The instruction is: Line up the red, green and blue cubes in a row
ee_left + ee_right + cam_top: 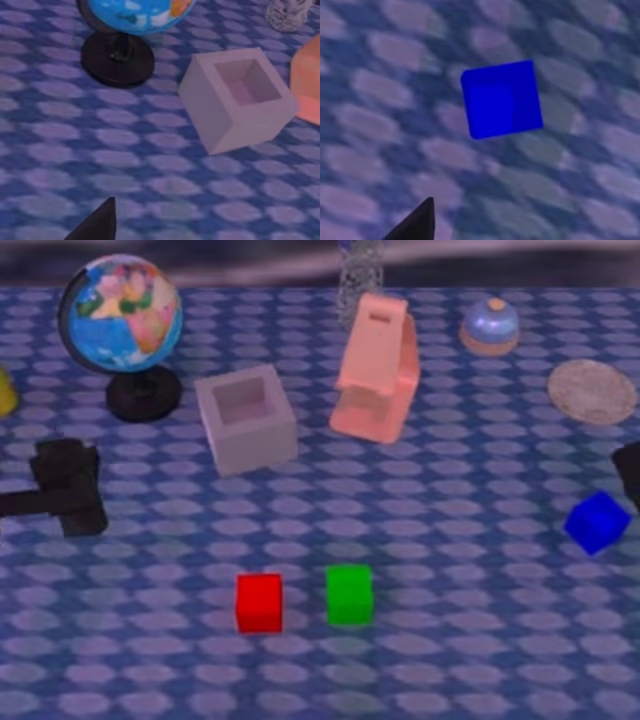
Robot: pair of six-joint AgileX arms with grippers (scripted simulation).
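red cube (pixel 259 602) and green cube (pixel 349 594) sit side by side; blue cube (pixel 597 522) lies far right, unplaced; right gripper (pixel 630 472) near it, claw state cannot tell.

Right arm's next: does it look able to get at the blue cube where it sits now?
Probably yes. The blue cube lies alone on the table's right side, just beside the right gripper at the edge of the top view. Nothing touches or crowds it, and the right wrist view shows bare cloth around it.
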